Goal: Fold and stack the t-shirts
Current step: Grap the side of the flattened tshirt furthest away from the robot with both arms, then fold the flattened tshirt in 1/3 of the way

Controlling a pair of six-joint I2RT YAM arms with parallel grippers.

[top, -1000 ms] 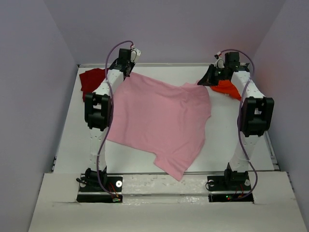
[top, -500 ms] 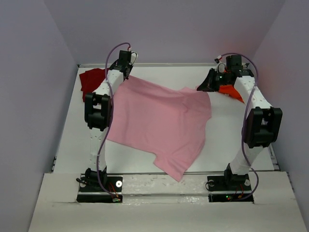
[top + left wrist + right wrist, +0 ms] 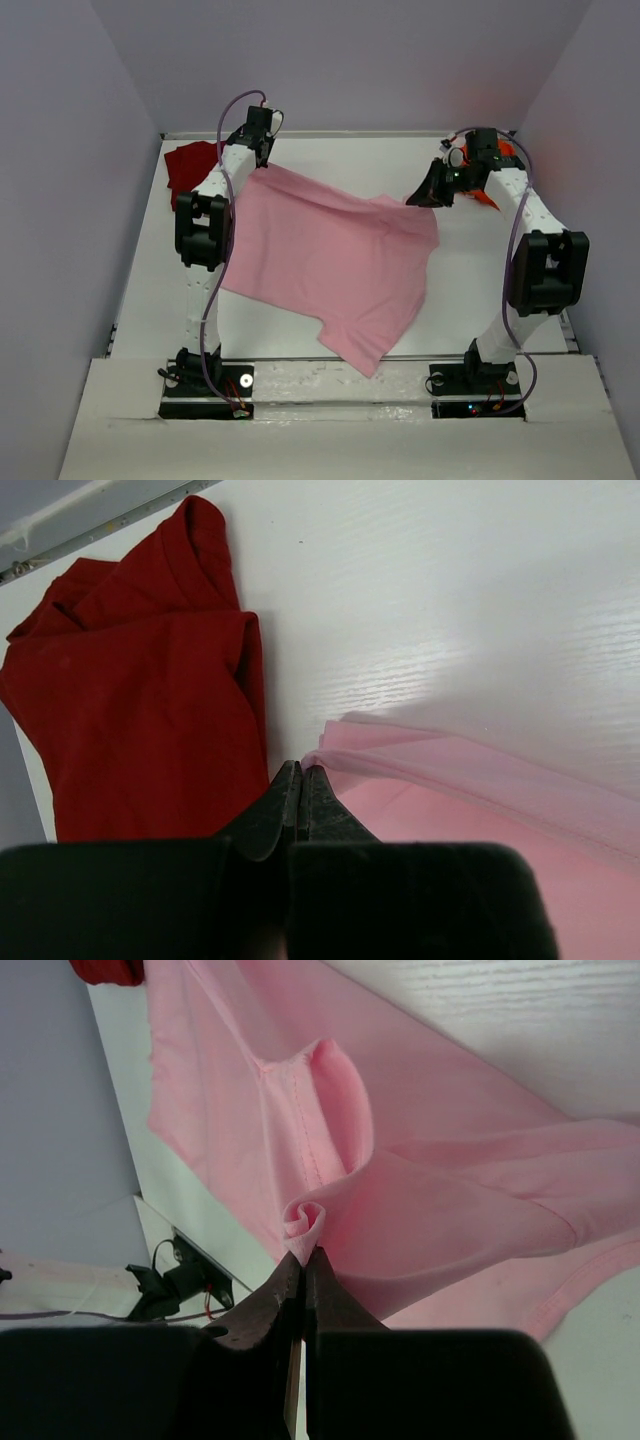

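Observation:
The light pink t-shirt (image 3: 330, 250) lies spread over the middle of the table, its far edge lifted at both ends. My left gripper (image 3: 262, 150) is shut on its far left corner (image 3: 335, 742), and my right gripper (image 3: 420, 193) is shut on a rolled bit of its far right edge (image 3: 305, 1220). A dark red t-shirt (image 3: 188, 165) lies crumpled at the far left (image 3: 130, 700). Behind my right arm, a bright orange t-shirt (image 3: 487, 195) shows only in part.
The table's back edge (image 3: 350, 134) and the grey side walls (image 3: 70, 200) close in the work area. The arm bases (image 3: 210, 385) stand at the near edge.
My right gripper has drawn the pink shirt's far right edge a little toward the near side, and its arm has swung right, covering more of the orange shirt. The left gripper has hardly moved.

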